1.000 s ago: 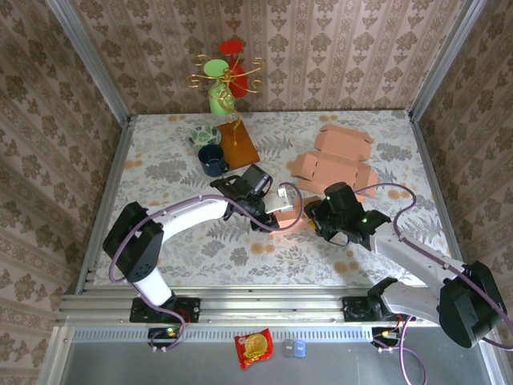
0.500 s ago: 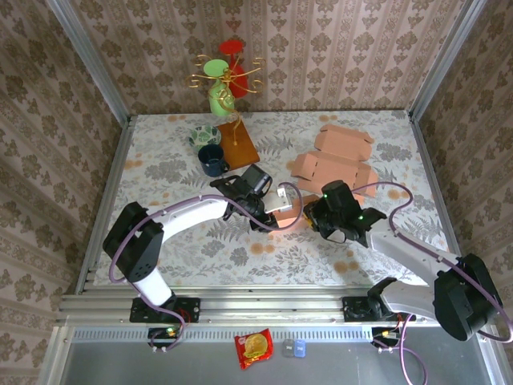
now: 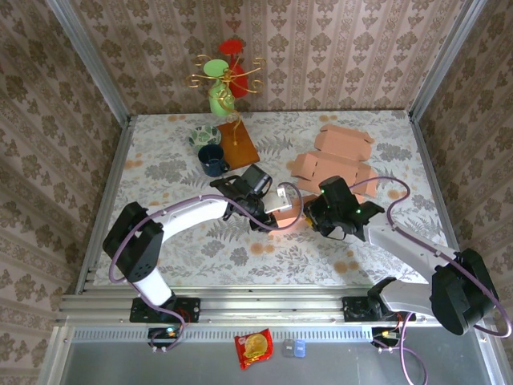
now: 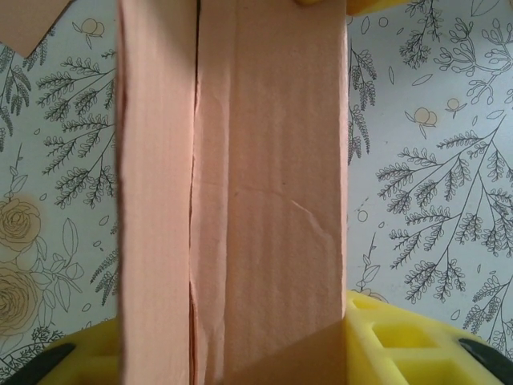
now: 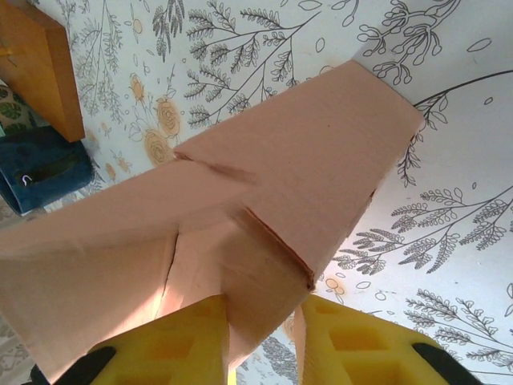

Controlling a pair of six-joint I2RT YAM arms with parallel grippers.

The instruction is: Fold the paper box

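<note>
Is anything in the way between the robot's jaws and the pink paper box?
No, nothing visible is in the way. The partly folded pink cardboard box sits right between the yellow left jaws, and one folded corner of it sits between the yellow right jaws too.

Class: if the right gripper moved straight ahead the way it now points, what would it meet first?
The paper box, which sits between the right gripper's jaws; what lies beyond it is hidden.

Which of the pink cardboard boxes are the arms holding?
The partly folded box mid-table, gripped by the left end effector only; the flat blanks lie farther back.
</note>
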